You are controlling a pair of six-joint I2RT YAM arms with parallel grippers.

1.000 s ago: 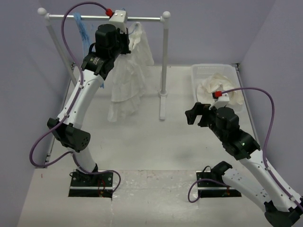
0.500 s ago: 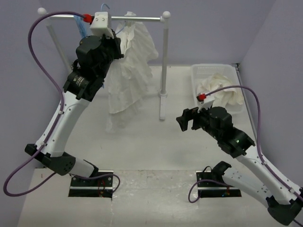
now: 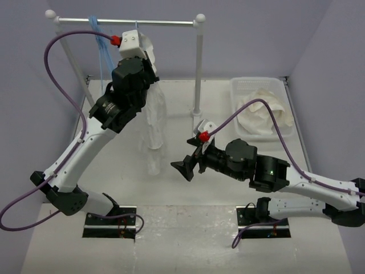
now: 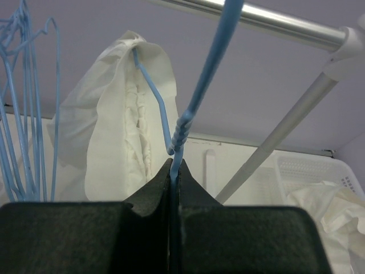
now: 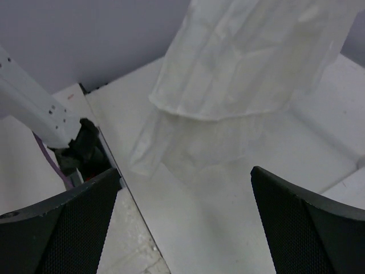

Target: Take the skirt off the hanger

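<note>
Top external: high, behind the near edge, looking down across the whole surface (image 3: 171, 194) to the rail (image 3: 171, 23).
Left wrist: close, gazing up past the left hand (image 4: 174, 165) at hanger (image 4: 197, 97) and rail.
Right wrist: low, facing the skirt (image 5: 245, 63).
Shared: skirt, in all three.

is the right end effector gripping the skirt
No, the right end effector is wide open and the skirt hangs beyond it, ungripped.

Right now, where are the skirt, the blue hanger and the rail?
skirt (image 3: 154, 130), top view, middle folds.
hanger (image 4: 209, 57), left wrist view, wire above twisted neck.
rail (image 3: 171, 23), top view, bare bar.
</note>
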